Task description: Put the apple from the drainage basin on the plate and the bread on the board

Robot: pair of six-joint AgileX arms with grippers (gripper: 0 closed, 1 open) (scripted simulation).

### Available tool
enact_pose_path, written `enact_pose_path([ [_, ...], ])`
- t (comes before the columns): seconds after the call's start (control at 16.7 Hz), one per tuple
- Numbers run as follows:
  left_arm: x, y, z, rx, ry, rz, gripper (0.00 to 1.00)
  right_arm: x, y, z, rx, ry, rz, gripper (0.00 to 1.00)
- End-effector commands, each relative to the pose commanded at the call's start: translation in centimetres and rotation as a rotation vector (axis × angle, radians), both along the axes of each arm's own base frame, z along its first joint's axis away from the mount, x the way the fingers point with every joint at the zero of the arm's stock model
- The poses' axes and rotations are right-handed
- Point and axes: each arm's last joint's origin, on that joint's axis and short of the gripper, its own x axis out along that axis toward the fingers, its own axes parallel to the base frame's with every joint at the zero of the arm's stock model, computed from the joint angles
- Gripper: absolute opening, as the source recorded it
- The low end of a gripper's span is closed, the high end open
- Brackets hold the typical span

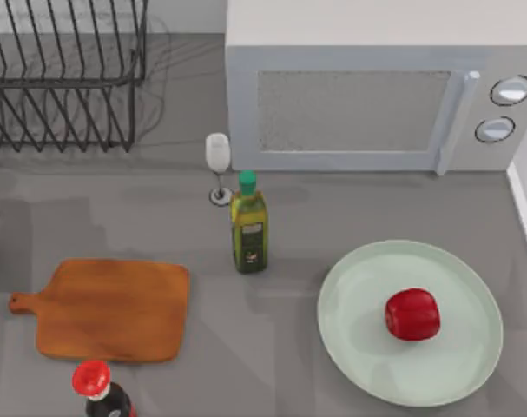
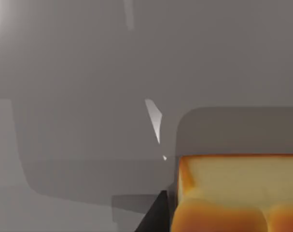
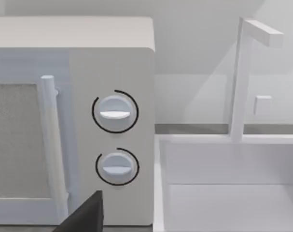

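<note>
apple (image 1: 412,314): sitting on the plate, a little right of its centre, nothing gripping it.
plate (image 1: 359,347): lying flat on the table's right side, in front of the microwave.
bread (image 2: 235,193): showing close up in the left wrist view, golden top and pale side, hanging over grey table surface; a dark finger (image 2: 156,215) is sitting against its edge. Whether the finger is actually pinching it: cannot tell.
board (image 1: 107,308): lying bare on the table's left side, handle pointing left.
left gripper: only that dark finger edge is showing beside the bread; whether spread or pressed together: cannot tell.
right gripper: a dark finger tip (image 3: 86,215) is poking into the right wrist view, facing the microwave dials and the sink; spread or pressed together: cannot tell.
microwave (image 1: 376,95): standing at the back, door closed.
sink (image 3: 228,193): sitting just beside the microwave, white tap rising above it.
rack (image 1: 63,74): wire, standing at back left.
green-capped bottle (image 1: 248,226): standing upright between board and plate.
glass (image 1: 218,165): standing just behind that bottle.
red-capped bottle (image 1: 98,391): standing at the front edge, just in front of the board.
</note>
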Motion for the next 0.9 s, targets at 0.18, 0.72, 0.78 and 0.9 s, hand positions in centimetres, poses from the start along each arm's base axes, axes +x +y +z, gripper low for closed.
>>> enact_pose_path([
  [0.18, 0.2, 0.0, 1.6, -0.002, -0.028, 0.004, 0.0, 0.0, 0.0, 0.0, 0.0, 0.0, 0.0, 1.0],
  [0.72, 0.1, -0.1, 10.8, -0.004, -0.022, 0.0, 0.0, 0.0, 0.0, 0.0, 0.0, 0.0, 0.0, 1.0],
  [0.78, 0.1, -0.1, 11.2, -0.003, -0.025, 0.0, 0.0, 0.0, 0.0, 0.0, 0.0, 0.0, 0.0, 1.0],
  [0.9, 0.1, -0.1, 11.2, -0.003, -0.025, 0.0, 0.0, 0.0, 0.0, 0.0, 0.0, 0.0, 0.0, 1.0],
])
